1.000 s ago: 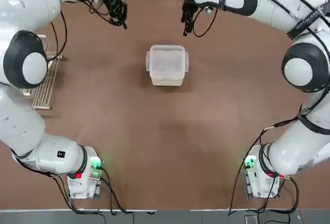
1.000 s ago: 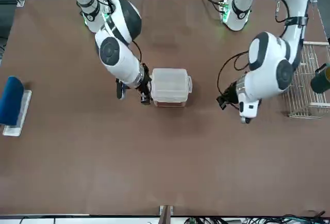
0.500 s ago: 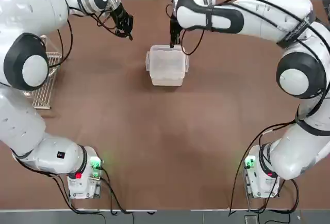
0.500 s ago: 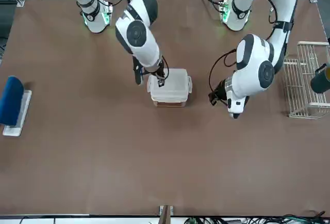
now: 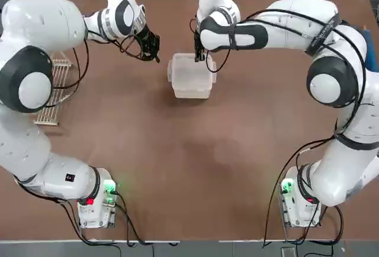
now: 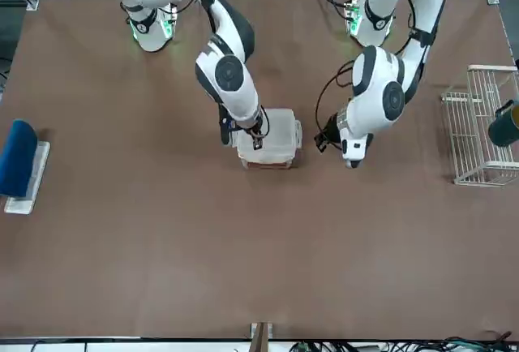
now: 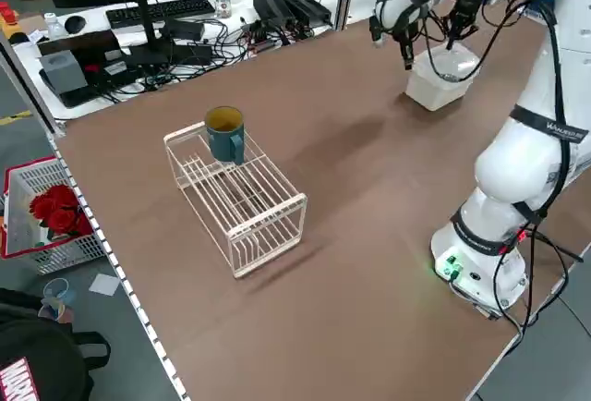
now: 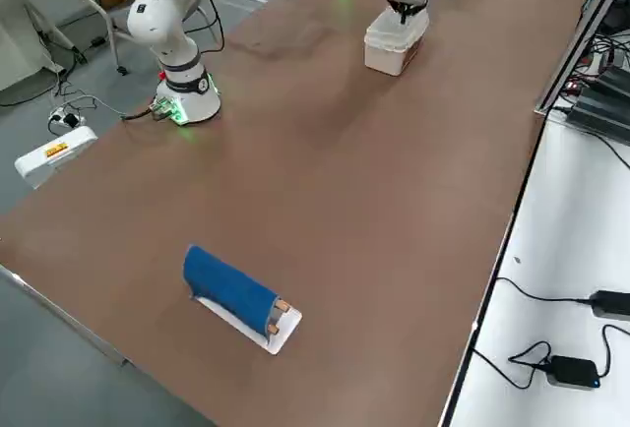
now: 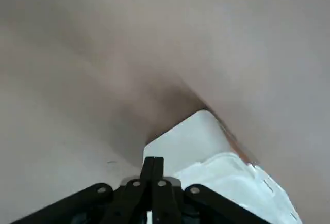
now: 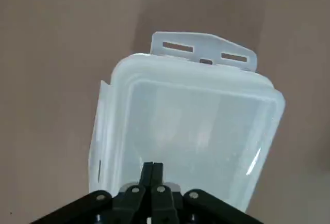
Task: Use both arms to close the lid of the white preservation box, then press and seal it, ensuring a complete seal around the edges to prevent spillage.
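Pressing down from above, the right gripper (image 10: pixel 152 168) has its two fingers pinched tightly together with nothing between them, the joined tips poised over the far edge of the lid (image 10: pixel 191 126), at the side of the box farthest from the arm bases; whether the tips actually touch the plastic cannot be told. In the top view this gripper (image 5: pixel 199 55) sits at the far rim of the white preservation box (image 5: pixel 190 77), and in the front view (image 6: pixel 256 135) it is at the box's near left corner. The left gripper (image 9: pixel 153 168) is likewise clenched on nothing, its tips together just beside the box's outer side, near a flared latch tab, with a little gap to the plastic. Seen from overhead it (image 5: pixel 153 51) hangs off the far left corner of the box, close but apart from it. The box stands upright toward the far middle of the brown table (image 5: pixel 189 168), its lid lying flat on top and latch tabs sticking outward at the sides. Farther out at the robot's left stands a white wire rack (image 7: pixel 238 193) with a teal mug (image 7: pixel 224 133) on it. At the robot's right, well away, a blue roll (image 8: pixel 230 287) rests on a small white tray.
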